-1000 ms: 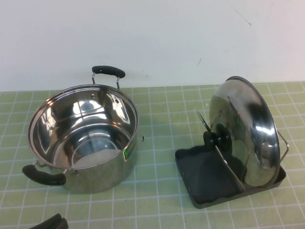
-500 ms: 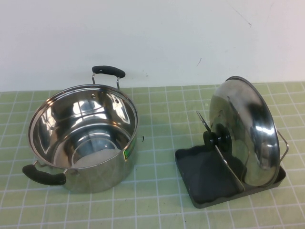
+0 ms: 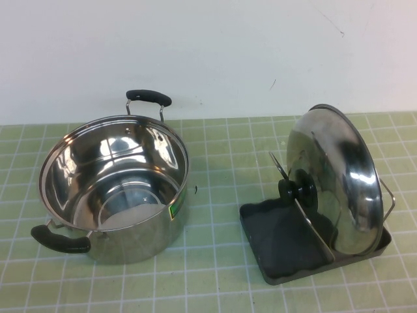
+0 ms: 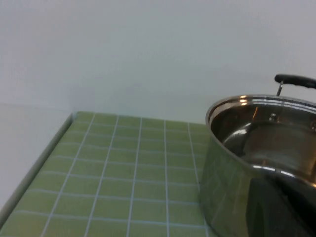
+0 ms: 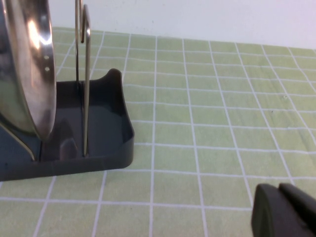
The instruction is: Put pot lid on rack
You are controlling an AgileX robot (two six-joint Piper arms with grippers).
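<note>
The pot lid, shiny and domed with a black knob, stands on edge in the rack, leaning between its wire loops at the right of the table. The right wrist view shows the lid's edge resting in the dark grey tray beside an upright wire loop. My right gripper is shut and empty, low over the mat and well apart from the rack. My left gripper shows at the lower right of the left wrist view.
The two-handled steel pot stands empty at the left, and it fills one side of the left wrist view. A green tiled mat covers the table. A white wall runs behind.
The tip of my left gripper showed at the bottom left edge of the high view one second ago and has since withdrawn out of it. The lid, rack and pot have not moved.
</note>
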